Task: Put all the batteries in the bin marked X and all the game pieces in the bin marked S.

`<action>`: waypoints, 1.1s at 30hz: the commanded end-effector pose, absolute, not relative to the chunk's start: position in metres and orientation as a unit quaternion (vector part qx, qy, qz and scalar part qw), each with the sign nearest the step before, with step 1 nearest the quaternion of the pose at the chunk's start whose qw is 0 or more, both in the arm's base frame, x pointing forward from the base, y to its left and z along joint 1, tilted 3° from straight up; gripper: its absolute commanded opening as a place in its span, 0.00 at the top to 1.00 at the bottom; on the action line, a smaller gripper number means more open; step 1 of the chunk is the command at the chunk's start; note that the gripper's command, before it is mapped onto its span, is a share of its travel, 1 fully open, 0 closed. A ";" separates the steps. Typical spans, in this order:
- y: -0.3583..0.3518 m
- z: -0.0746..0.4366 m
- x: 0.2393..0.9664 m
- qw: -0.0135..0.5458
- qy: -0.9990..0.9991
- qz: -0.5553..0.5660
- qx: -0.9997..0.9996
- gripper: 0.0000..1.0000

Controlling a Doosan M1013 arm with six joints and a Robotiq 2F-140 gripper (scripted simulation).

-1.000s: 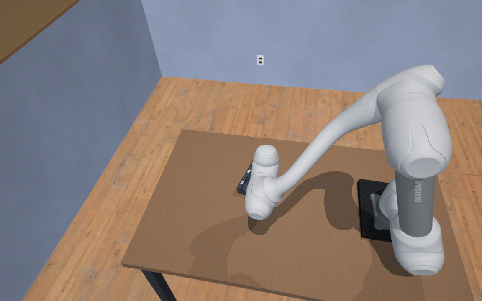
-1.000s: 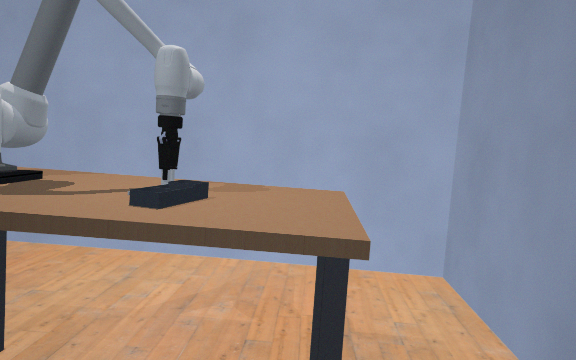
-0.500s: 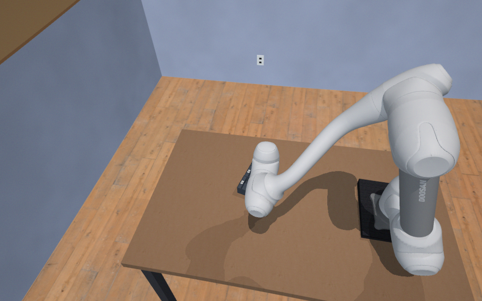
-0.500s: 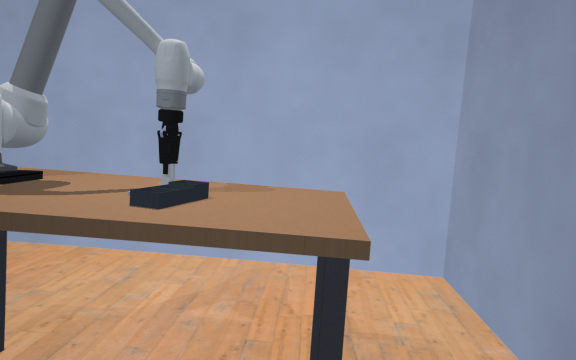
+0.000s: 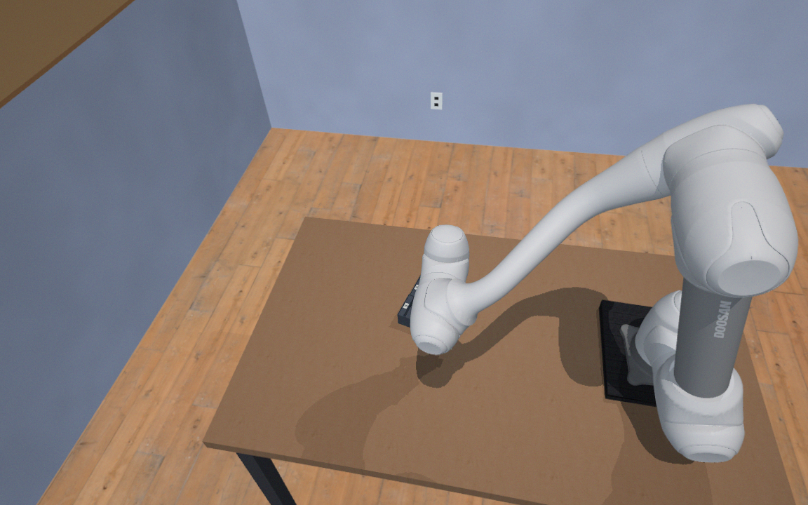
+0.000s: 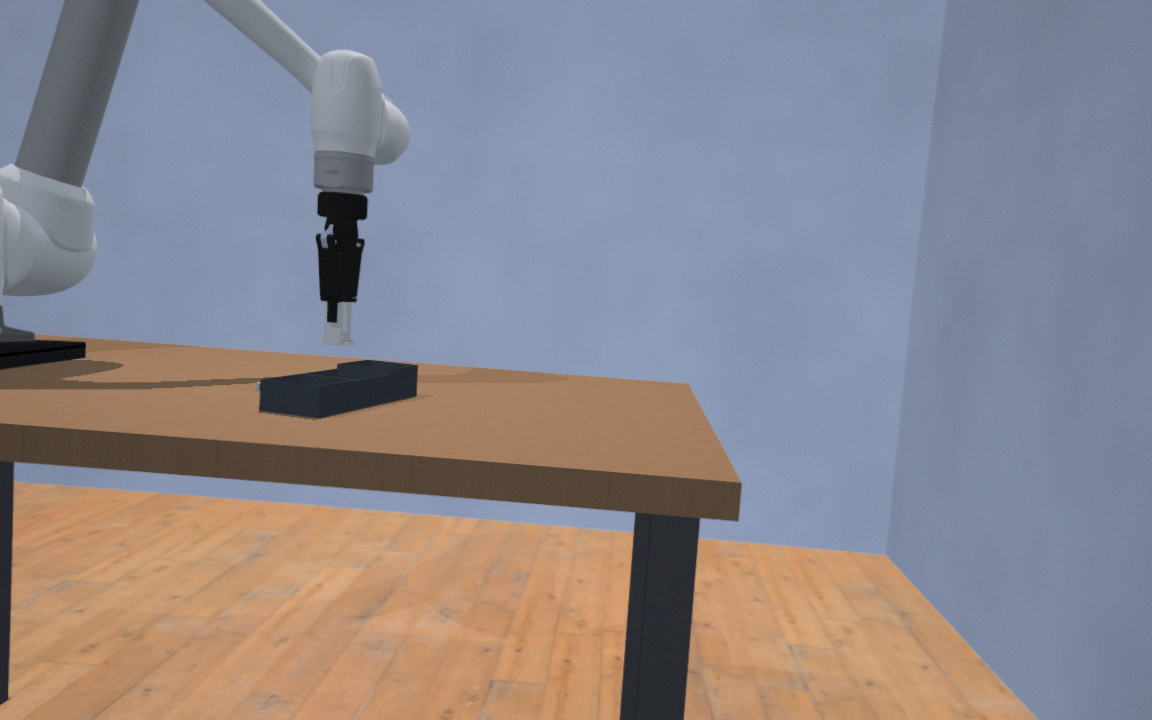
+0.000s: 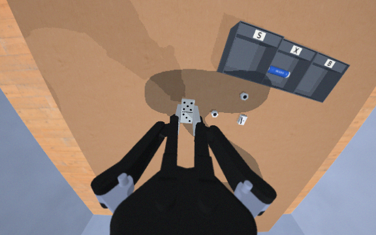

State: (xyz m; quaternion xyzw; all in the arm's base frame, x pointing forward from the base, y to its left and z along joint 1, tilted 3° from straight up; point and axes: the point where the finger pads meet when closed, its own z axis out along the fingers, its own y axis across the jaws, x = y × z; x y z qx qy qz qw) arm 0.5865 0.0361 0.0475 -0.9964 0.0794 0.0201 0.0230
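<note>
My gripper point(image 7: 187, 111) point(image 6: 339, 320) is shut on a white domino point(image 7: 187, 109) point(image 6: 343, 341) with black pips and holds it flat, well above the table point(image 6: 517, 438) point(image 7: 87, 98). In the top view the wrist hides the gripper. A dark row of three bins point(image 6: 338, 389) point(image 5: 405, 308) stands to the right: bin S point(image 7: 240, 52) looks empty, bin X point(image 7: 282, 59) holds a blue battery point(image 7: 279, 72), bin B point(image 7: 312, 81) looks empty. A small white game piece point(image 7: 242, 119) lies on the table between the gripper and the bins.
Two metal nuts point(image 7: 244, 96) point(image 7: 214, 113) lie on the table near the bins. The arm's black base plate point(image 5: 620, 351) sits at the table's right side.
</note>
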 end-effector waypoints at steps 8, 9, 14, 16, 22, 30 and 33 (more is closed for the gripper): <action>0.036 0.048 0.587 0.023 0.079 0.020 -0.996 0.87; 0.036 0.052 0.587 0.023 0.079 0.020 -0.996 0.87; 0.031 0.054 0.590 0.023 0.079 0.020 -0.996 0.87; 0.021 0.053 0.597 0.023 0.079 0.020 -0.996 0.87; -0.008 0.051 0.618 0.023 0.079 0.020 -0.996 0.87; -0.042 0.049 0.643 0.021 0.195 0.023 -0.980 0.87; -0.052 0.048 0.650 0.019 0.252 0.024 -0.967 0.87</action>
